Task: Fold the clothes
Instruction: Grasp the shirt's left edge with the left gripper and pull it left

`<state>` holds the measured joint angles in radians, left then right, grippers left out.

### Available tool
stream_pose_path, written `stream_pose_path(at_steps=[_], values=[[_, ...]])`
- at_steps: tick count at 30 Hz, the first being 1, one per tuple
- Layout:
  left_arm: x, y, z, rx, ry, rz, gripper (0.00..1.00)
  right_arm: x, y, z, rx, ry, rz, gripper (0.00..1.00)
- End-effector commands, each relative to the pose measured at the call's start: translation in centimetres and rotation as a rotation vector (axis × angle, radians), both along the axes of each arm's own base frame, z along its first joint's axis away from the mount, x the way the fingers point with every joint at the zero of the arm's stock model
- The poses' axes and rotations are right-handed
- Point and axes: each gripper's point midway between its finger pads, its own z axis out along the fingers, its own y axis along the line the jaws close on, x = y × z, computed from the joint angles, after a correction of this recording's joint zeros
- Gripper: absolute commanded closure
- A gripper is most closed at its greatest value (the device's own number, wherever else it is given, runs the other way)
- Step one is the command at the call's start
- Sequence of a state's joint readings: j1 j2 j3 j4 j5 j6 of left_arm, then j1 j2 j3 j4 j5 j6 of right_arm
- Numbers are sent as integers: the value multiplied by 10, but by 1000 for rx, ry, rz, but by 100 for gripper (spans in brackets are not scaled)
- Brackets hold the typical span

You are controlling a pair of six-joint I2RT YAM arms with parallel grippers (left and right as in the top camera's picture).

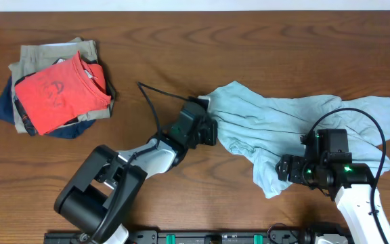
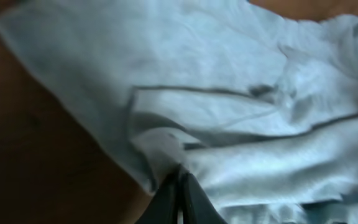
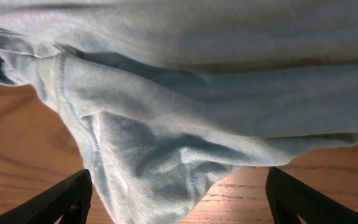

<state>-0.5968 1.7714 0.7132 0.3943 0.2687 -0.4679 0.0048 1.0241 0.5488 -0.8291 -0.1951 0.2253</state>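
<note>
Fabric is lying crumpled across the right half of the wooden table (image 1: 181, 41): the pale blue garment (image 1: 303, 118), its long axis running left to right. The left gripper (image 1: 207, 130) is pinching the garment's left edge, jaws closed tight on a fold. The right gripper (image 1: 284, 167) is hovering wide open at the near hem, gripping nothing. With one arm working toward each end, spreading it likely means pulling outward along that axis.

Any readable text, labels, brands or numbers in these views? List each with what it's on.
None readable.
Print on the red-orange T-shirt: too blurred to read.
The light-blue garment: plain, no text in any view.
</note>
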Motion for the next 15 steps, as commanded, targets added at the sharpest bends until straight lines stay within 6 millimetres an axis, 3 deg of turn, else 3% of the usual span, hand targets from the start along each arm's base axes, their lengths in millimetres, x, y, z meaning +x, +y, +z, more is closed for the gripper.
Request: stream_pose_path(at_steps=[1, 4, 7, 10, 12, 14, 15], values=[[28, 24, 10, 24, -55, 93, 94, 6, -14, 4, -65, -18, -57, 12], [54, 57, 27, 8, -95, 185, 94, 6, -23, 4, -103, -16, -106, 12], [87, 103, 62, -17, -167, 307, 94, 9, -25, 4, -112, -24, -120, 13], [108, 140, 94, -35, -208, 394, 94, 9, -25, 4, -112, -24, -120, 13], [109, 149, 108, -56, -195, 395, 94, 9, -25, 4, -112, -24, -119, 13], [99, 140, 111, -95, -141, 334, 93, 9, -25, 4, -112, -24, -120, 13], [91, 132, 107, -108, -105, 298, 83, 9, -25, 4, -111, -25, -120, 12]])
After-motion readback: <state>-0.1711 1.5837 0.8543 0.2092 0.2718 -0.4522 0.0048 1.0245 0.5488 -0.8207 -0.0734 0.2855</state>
